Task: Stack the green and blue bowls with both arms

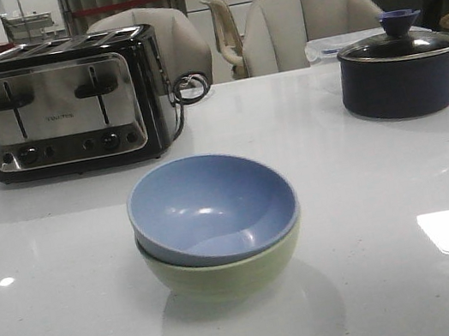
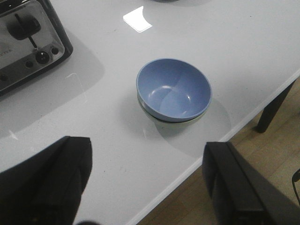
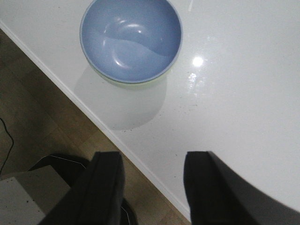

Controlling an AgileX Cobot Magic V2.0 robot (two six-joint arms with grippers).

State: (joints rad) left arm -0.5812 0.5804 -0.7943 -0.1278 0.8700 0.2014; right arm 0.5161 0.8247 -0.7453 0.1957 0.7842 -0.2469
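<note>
The blue bowl (image 1: 210, 207) sits nested inside the green bowl (image 1: 226, 274) on the white table (image 1: 368, 195), slightly tilted. Both wrist views also show the blue bowl (image 2: 173, 89) (image 3: 130, 38), with only a thin edge of the green bowl (image 2: 197, 119) (image 3: 140, 83) showing under it. My left gripper (image 2: 146, 180) hangs open above the table's near edge, apart from the bowls, with nothing between its fingers. My right gripper (image 3: 152, 180) is open too, over the table's edge and away from the stack. Neither arm shows in the front view.
A black-and-chrome toaster (image 1: 70, 104) stands at the back left, its cord beside it. A dark navy lidded pot (image 1: 403, 71) stands at the back right. Chairs (image 1: 308, 23) stand behind the table. Wooden floor (image 3: 42, 117) lies past the near edge.
</note>
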